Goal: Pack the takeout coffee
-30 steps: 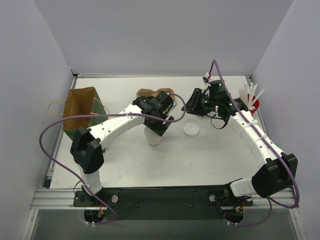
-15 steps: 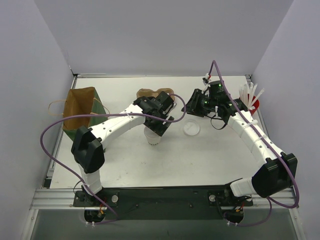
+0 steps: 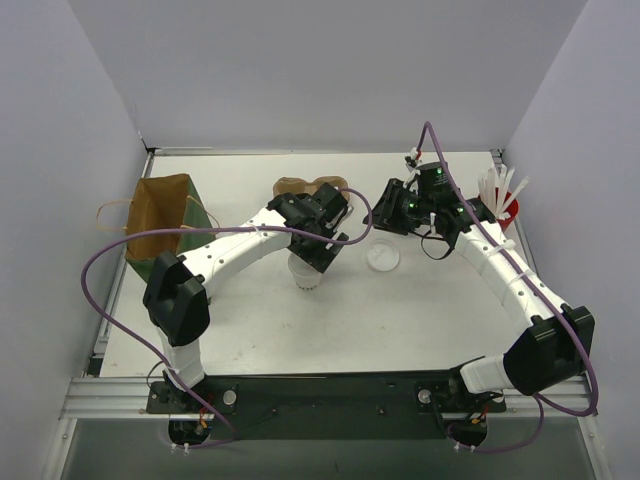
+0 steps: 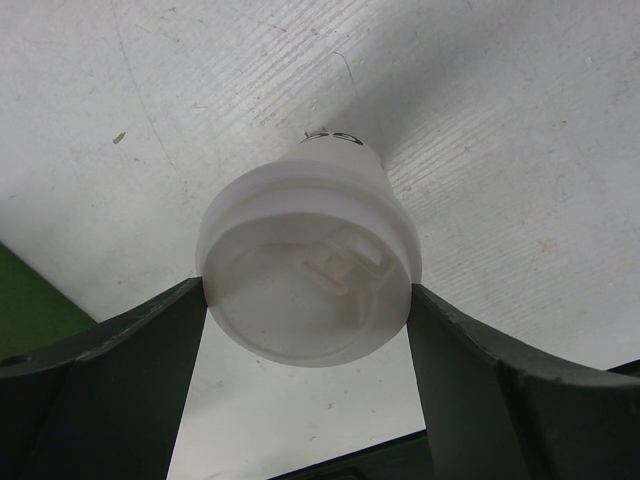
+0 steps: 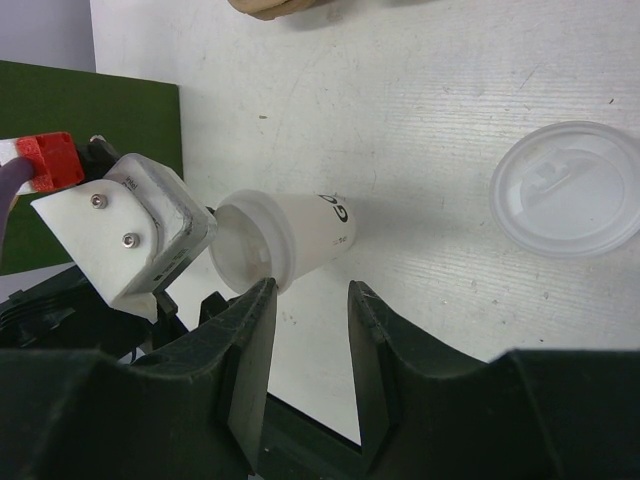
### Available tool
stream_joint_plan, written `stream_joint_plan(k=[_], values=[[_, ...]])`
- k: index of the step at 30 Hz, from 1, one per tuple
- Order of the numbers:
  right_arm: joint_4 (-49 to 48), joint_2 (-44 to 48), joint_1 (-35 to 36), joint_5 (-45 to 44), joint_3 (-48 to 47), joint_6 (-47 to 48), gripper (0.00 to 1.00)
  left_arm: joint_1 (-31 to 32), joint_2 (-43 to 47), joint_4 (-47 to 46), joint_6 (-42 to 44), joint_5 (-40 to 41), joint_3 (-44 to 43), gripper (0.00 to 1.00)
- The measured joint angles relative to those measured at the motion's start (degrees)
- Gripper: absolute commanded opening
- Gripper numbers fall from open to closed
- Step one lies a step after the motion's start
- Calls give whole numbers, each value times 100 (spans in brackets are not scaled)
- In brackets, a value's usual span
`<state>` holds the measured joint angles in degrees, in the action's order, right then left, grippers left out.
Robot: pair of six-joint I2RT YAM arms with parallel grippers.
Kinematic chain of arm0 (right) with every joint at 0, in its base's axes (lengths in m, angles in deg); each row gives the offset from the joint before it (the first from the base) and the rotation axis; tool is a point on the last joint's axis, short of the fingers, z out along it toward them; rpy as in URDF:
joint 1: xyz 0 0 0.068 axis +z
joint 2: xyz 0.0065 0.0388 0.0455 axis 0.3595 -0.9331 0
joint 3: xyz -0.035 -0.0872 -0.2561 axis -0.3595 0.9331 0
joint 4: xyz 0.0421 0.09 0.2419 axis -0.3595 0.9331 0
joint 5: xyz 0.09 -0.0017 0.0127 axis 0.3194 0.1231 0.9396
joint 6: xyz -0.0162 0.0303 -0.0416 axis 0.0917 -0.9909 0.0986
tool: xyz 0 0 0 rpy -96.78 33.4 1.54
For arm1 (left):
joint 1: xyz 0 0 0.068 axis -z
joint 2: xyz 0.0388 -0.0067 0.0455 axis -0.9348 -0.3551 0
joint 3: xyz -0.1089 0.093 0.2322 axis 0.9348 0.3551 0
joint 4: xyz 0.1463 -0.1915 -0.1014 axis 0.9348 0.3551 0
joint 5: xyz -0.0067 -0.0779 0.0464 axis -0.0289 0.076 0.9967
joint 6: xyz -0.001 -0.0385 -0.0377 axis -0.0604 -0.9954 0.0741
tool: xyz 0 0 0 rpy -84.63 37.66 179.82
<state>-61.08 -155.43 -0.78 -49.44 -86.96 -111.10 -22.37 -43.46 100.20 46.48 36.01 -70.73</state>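
Note:
One takeout coffee cup [image 3: 308, 276], white with dark print and a whitish lid [image 4: 310, 285], stands on the table [image 3: 420, 320] near the middle. My left gripper [image 3: 314, 258] comes down over it, and in the left wrist view both fingers [image 4: 150, 350] stand open on either side of the lid's rim. In the right wrist view the same cup [image 5: 300, 235] shows beyond my right gripper [image 5: 313, 290], which hovers at the back right with a gap between its fingers and nothing in it. A loose whitish lid [image 3: 382, 257] lies flat on the table below it.
An open brown and green paper bag [image 3: 165, 225] stands at the left. A brown pulp cup carrier [image 3: 300, 187] sits at the back behind the left gripper. A red cup of white sticks [image 3: 503, 203] stands at the right edge.

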Motion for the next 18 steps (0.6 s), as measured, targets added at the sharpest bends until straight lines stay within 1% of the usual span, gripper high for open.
stream_joint_plan(k=[18], values=[[2, -4, 0, 0, 0, 7, 31, -55, 0, -46, 46, -4, 0, 92]])
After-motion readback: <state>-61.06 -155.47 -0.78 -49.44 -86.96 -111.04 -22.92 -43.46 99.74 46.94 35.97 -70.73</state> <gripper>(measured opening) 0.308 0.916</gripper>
